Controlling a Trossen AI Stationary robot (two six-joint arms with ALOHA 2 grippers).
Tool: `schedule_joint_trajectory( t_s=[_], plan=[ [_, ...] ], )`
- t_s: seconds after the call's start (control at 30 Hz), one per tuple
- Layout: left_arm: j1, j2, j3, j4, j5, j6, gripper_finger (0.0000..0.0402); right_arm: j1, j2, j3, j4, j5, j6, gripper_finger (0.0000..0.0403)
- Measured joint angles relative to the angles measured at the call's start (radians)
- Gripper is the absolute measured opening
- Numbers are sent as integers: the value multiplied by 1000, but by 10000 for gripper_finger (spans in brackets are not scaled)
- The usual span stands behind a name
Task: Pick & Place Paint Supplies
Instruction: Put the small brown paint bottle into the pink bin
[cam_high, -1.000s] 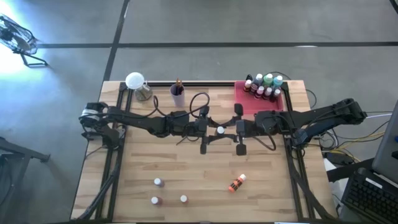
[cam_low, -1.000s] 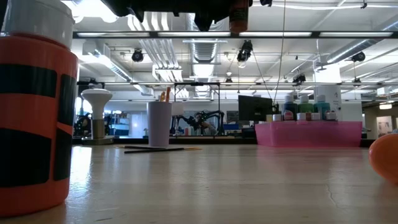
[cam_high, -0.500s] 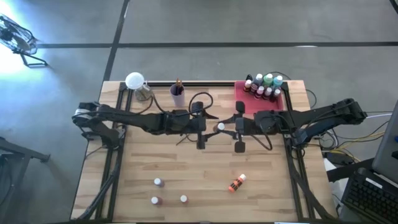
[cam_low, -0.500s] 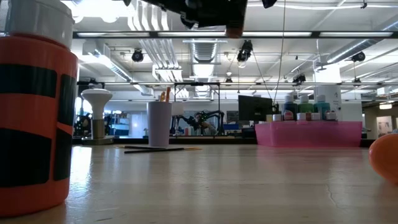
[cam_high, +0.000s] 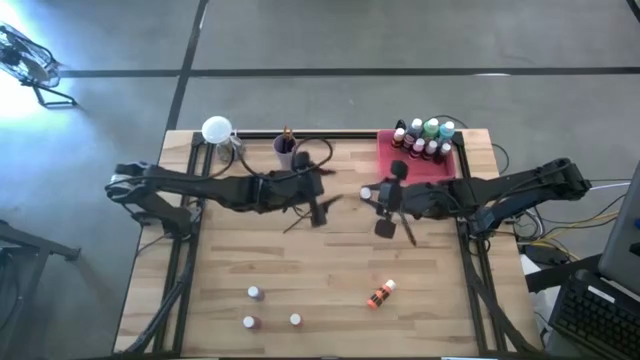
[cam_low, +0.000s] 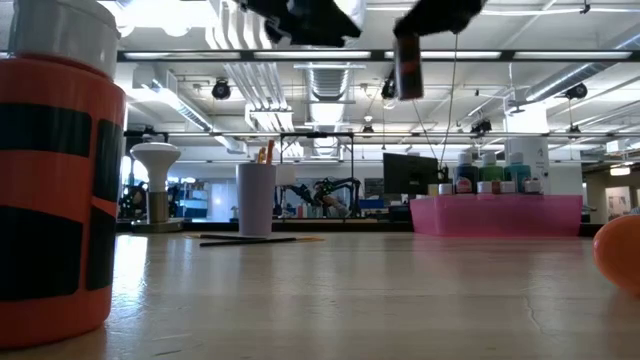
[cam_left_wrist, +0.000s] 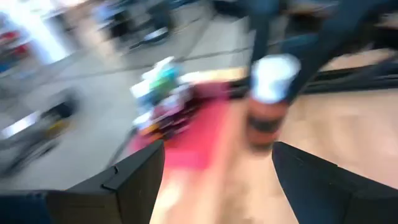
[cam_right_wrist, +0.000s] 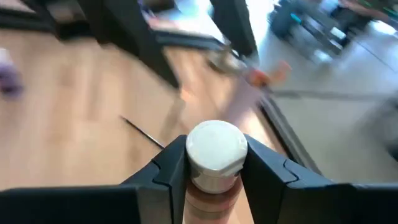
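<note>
Looking across the pale wooden table (cam_high: 330, 270), grey concrete floor surrounds it and an open workshop with ceiling pipes runs behind. At one o'clock sits the pink tray (cam_high: 400, 160), bottles clustered on it; at eleven, a lilac cup (cam_high: 286, 155); toward six, loose bottles including an orange one (cam_high: 380, 294). Mid-table, the right gripper (cam_right_wrist: 214, 163) pinches a white-capped brown bottle (cam_right_wrist: 214, 155) between its fingers, held off the wood just short of the tray. The left gripper (cam_left_wrist: 214, 168), at about nine o'clock from it, has its fingers spread wide, holding nothing.
</note>
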Motion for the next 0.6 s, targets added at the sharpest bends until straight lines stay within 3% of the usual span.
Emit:
schedule_joint_trajectory(
  t_s=[0.13, 0.27, 0.47, 0.6],
  plan=[
    [0, -22, -42, -17, -164, -42, 300, -1, -10, -1, -158, 152, 107, 117],
    [8, -22, -157, 107, -175, -65, 300, -6, -29, -27, -253, 258, 206, 118],
    [28, -23, -298, 424, -175, -22, 300, -86, -103, -120, -197, 294, 255, 113],
    [28, -25, -319, 505, -174, -13, 300, -183, -152, -243, -18, 293, 256, 119]
  ],
)
